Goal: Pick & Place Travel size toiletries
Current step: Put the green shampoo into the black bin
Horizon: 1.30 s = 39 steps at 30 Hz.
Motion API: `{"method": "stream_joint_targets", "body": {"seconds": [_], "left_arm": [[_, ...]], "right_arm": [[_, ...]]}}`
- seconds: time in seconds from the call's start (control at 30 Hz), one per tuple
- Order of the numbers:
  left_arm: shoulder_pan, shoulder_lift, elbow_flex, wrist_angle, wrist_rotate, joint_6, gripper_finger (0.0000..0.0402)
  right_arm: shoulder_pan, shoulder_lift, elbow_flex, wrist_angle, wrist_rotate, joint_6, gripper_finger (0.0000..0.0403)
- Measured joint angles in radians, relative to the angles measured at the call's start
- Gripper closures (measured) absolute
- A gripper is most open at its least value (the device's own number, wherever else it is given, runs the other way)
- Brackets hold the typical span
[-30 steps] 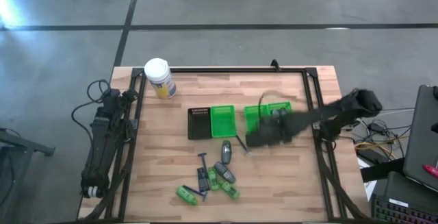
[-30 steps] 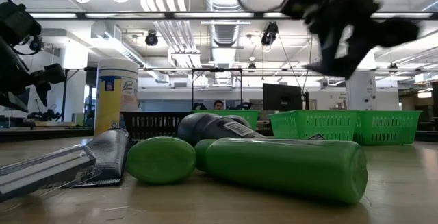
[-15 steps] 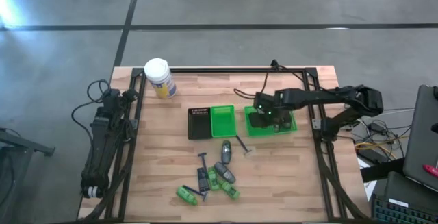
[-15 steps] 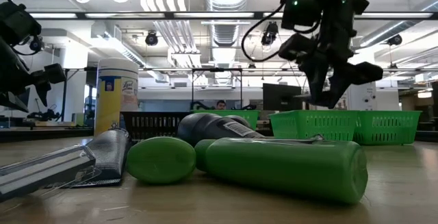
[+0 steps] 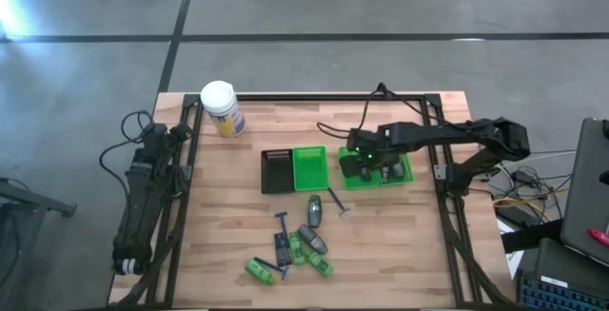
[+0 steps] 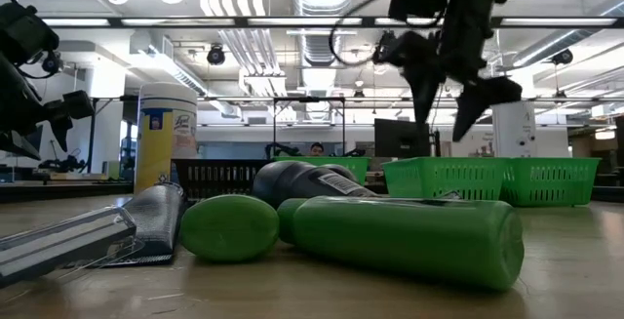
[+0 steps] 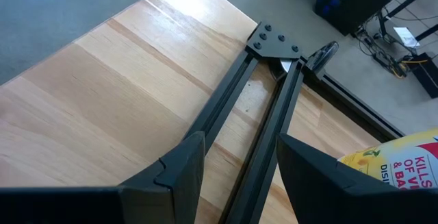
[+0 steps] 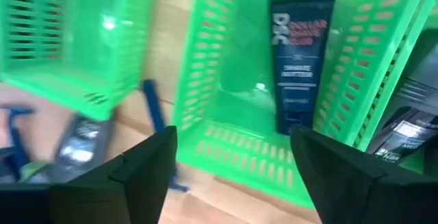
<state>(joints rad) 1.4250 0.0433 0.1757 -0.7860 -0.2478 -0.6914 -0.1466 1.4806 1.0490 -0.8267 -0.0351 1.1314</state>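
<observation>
Right wrist view: right hand (image 8: 229,176) spread, empty, above green basket (image 8: 205,80) holding a dark tube (image 8: 299,59). Remaining toiletries (image 5: 300,244) lie on bench (image 5: 400,263); light, slick, best gripped mid-body.

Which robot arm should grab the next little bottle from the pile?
Probably the right. Its gripper hangs open and empty above the green plastic basket, near the pile of small green bottles and dark tubes. The left gripper waits folded by the table's left edge, farther away.
</observation>
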Motion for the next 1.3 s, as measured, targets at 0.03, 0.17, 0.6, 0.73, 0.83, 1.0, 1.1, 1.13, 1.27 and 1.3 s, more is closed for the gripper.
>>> {"method": "stream_joint_targets", "body": {"seconds": [0.03,0.17,0.6,0.73,0.83,1.0,1.1,1.13,1.27,1.3], "left_arm": [[0.000,0.000,0.000,0.000,0.000,0.000,0.0216],[0.000,0.000,0.000,0.000,0.000,0.000,0.0216],[0.000,0.000,0.000,0.000,0.000,0.000,0.0216],[0.000,0.000,0.000,0.000,0.000,0.000,0.0216],[0.000,0.000,0.000,0.000,0.000,0.000,0.0216],[0.000,0.000,0.013,0.058,0.098,-0.389,0.0216],[0.000,0.000,0.023,0.103,0.140,-0.489,0.0216],[0.000,0.000,0.023,0.143,0.140,-0.499,0.0216],[-0.006,0.001,0.014,0.484,0.428,-0.267,0.0216],[-0.011,0.002,0.014,0.607,0.507,-0.174,0.0216]], "right_arm": [[0.007,-0.007,0.012,-0.006,0.012,0.006,0.0112],[0.045,-0.023,0.045,-0.013,0.065,0.018,0.0094],[0.223,-0.033,0.108,-0.036,0.237,0.113,0.0088],[0.235,-0.034,0.109,-0.038,0.240,0.144,0.0101],[0.236,-0.034,0.109,-0.038,0.239,0.157,0.0109],[0.236,-0.034,0.109,-0.041,0.215,0.177,0.0119],[0.241,-0.034,0.109,-0.043,0.212,0.181,0.0124],[0.241,-0.034,0.109,-0.046,0.212,0.181,0.0125],[0.241,-0.034,0.109,-0.065,0.213,0.177,0.0131],[0.241,-0.034,0.109,-0.067,0.213,0.174,0.0132]]}}
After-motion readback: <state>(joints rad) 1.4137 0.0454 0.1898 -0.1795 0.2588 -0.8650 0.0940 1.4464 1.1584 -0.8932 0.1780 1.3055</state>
